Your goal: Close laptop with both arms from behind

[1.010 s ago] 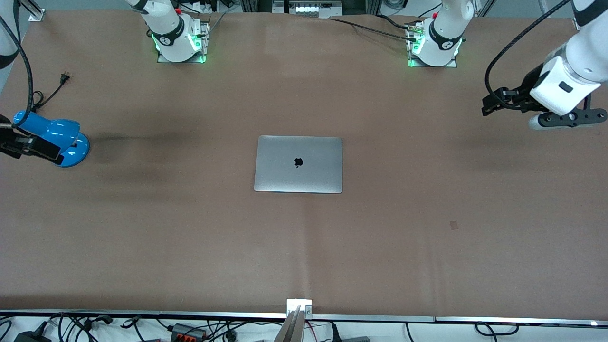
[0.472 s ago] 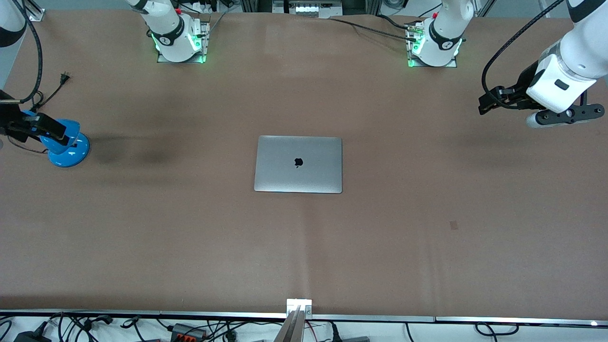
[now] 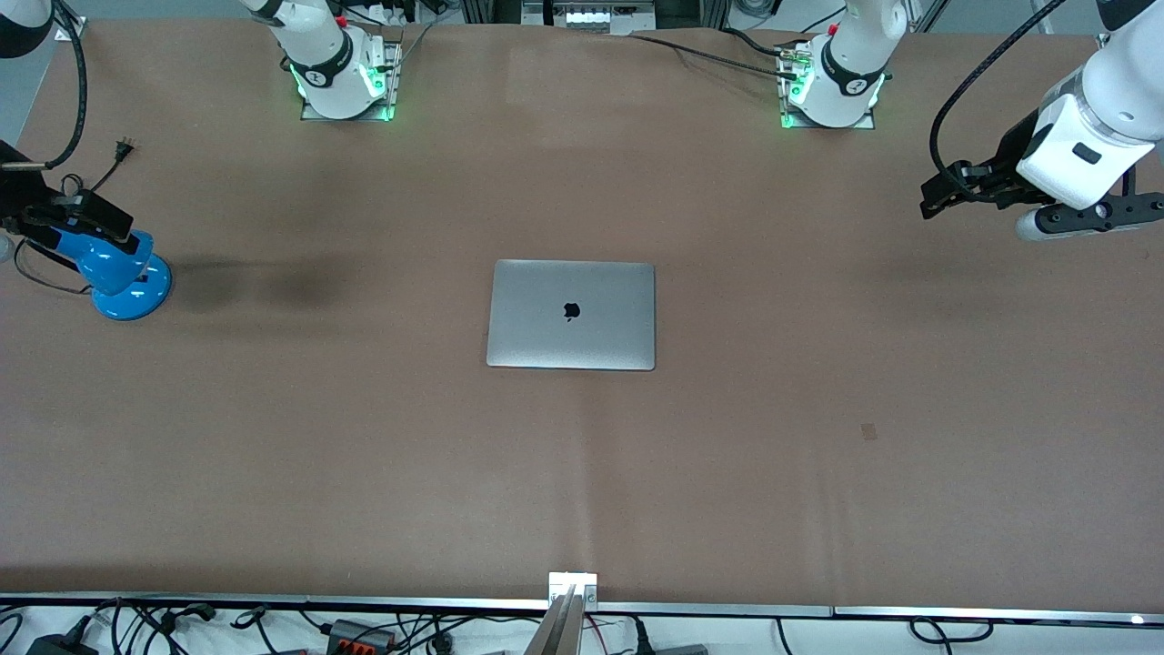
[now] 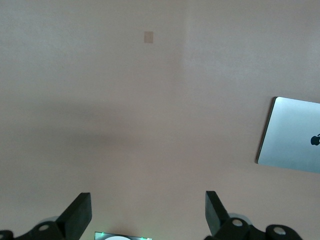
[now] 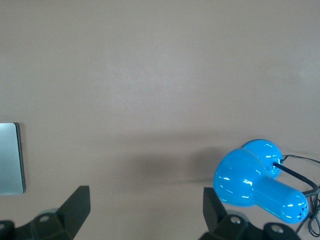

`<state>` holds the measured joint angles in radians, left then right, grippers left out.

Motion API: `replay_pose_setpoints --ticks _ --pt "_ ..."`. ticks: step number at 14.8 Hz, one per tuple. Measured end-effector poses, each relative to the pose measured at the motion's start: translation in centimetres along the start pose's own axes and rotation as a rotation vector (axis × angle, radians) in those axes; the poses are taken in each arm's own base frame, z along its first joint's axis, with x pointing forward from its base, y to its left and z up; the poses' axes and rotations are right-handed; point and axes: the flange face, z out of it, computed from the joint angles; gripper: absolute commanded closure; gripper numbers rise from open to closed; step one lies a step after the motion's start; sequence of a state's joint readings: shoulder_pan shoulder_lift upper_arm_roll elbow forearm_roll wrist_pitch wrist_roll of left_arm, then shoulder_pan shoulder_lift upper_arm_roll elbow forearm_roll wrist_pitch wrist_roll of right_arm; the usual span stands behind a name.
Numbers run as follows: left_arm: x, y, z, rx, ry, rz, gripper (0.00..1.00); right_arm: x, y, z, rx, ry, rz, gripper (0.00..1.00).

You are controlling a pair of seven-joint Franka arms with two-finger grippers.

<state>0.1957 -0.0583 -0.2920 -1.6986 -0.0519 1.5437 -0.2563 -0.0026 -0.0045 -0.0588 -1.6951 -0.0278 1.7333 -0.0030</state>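
Observation:
The silver-grey laptop (image 3: 571, 315) lies shut and flat in the middle of the table, with the black apple logo on its lid facing up. Part of it shows in the left wrist view (image 4: 295, 135) and an edge in the right wrist view (image 5: 10, 157). My left gripper (image 3: 937, 193) hangs open and empty over bare table near the left arm's end; its open fingers show in the left wrist view (image 4: 147, 212). My right gripper (image 3: 100, 223) hangs open and empty over the blue lamp at the right arm's end; it also shows in the right wrist view (image 5: 145, 207).
A blue desk lamp (image 3: 123, 273) stands near the right arm's end of the table and shows in the right wrist view (image 5: 250, 185). Its black cord and plug (image 3: 123, 148) lie toward the bases. A small dark patch (image 3: 869, 430) marks the tabletop.
My right gripper has moved over the lamp, away from the front camera's edge of the table. My left gripper has shifted slightly. The laptop has not moved.

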Motion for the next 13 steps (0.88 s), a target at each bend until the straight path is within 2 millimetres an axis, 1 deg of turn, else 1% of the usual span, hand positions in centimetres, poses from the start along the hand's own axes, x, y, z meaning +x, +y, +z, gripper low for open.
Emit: replay_pose_setpoints --ticks 4,9,13 --pt "-0.01 0.05 -0.04 0.000 0.001 0.001 0.00 0.44 -0.22 1.12 0.000 -0.019 -0.003 0.00" --pt "-0.09 0.34 -0.06 0.000 0.001 0.007 0.00 0.27 -0.14 0.64 0.000 -0.012 -0.002 0.00" --pt "-0.13 0.48 -0.07 0.001 0.002 0.009 0.00 0.19 0.30 0.53 0.000 -0.012 0.006 0.00"
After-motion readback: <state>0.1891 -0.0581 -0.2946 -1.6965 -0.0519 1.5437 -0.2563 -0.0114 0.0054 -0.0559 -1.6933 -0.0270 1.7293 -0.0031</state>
